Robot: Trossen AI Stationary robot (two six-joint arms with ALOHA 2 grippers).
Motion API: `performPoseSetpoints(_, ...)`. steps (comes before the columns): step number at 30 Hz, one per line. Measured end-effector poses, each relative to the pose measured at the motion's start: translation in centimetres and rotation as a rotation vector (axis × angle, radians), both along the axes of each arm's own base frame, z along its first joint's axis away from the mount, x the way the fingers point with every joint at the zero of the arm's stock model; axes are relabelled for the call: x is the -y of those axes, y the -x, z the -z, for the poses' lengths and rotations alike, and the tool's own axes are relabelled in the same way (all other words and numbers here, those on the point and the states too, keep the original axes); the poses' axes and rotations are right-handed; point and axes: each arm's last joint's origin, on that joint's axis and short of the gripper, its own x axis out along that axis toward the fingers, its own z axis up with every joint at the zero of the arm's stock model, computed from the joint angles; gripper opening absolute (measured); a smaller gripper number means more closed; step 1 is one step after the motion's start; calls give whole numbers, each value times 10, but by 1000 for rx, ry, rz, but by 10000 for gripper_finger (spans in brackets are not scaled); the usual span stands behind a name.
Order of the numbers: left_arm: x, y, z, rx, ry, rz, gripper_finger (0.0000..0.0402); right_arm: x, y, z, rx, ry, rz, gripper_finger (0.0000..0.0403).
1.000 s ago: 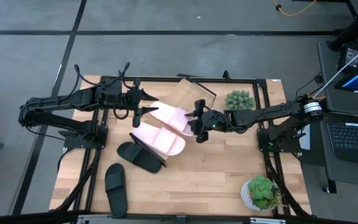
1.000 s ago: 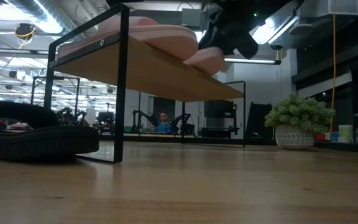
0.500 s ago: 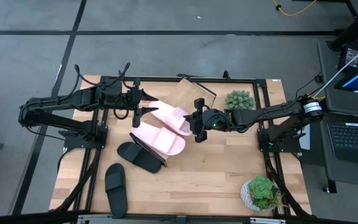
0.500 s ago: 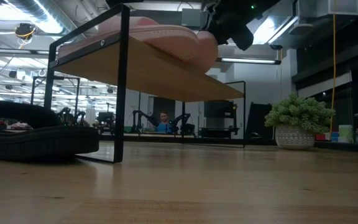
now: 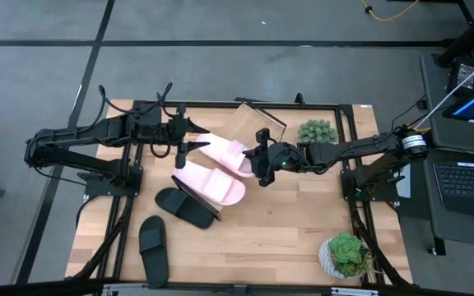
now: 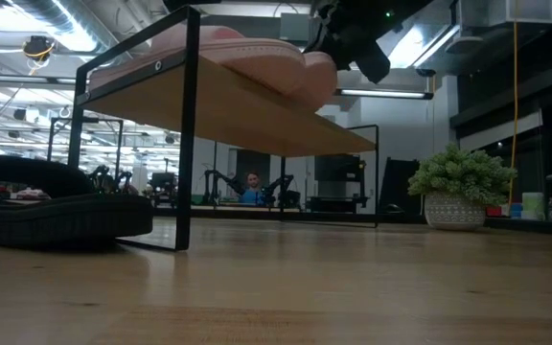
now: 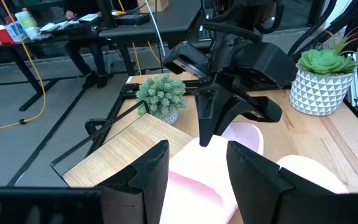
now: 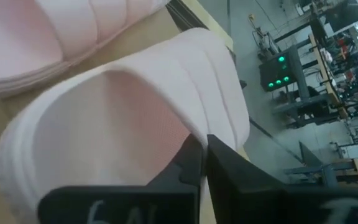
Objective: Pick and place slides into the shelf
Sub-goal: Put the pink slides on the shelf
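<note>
The shelf (image 5: 257, 123) carried 2 pink slides (image 5: 212, 182) — the right hand (image 5: 261, 164) was closed at the rear one's edge. Left hand (image 5: 189, 148) stood open beside it; 2 black slides (image 5: 183, 207) lay on the worktop (image 5: 286, 230).

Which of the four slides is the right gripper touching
The rear pink slide on the shelf; the right gripper is shut at its strap. The other pink slide and both black slides lie untouched.

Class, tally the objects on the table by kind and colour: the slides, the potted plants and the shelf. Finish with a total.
Pale pink slides: 2
Black slides: 2
Potted plants: 2
Shelf: 1
Total: 7
</note>
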Motion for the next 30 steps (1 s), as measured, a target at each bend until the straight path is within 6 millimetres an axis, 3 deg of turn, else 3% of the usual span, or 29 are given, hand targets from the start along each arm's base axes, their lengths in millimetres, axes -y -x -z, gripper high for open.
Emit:
performPoseSetpoints(13,0,0,0,5,0,0,153,-2,-11,11,-42,109,-111,9)
performPoseSetpoints(30,0,0,0,1,0,0,153,-3,-13,12,-32,106,-115,13)
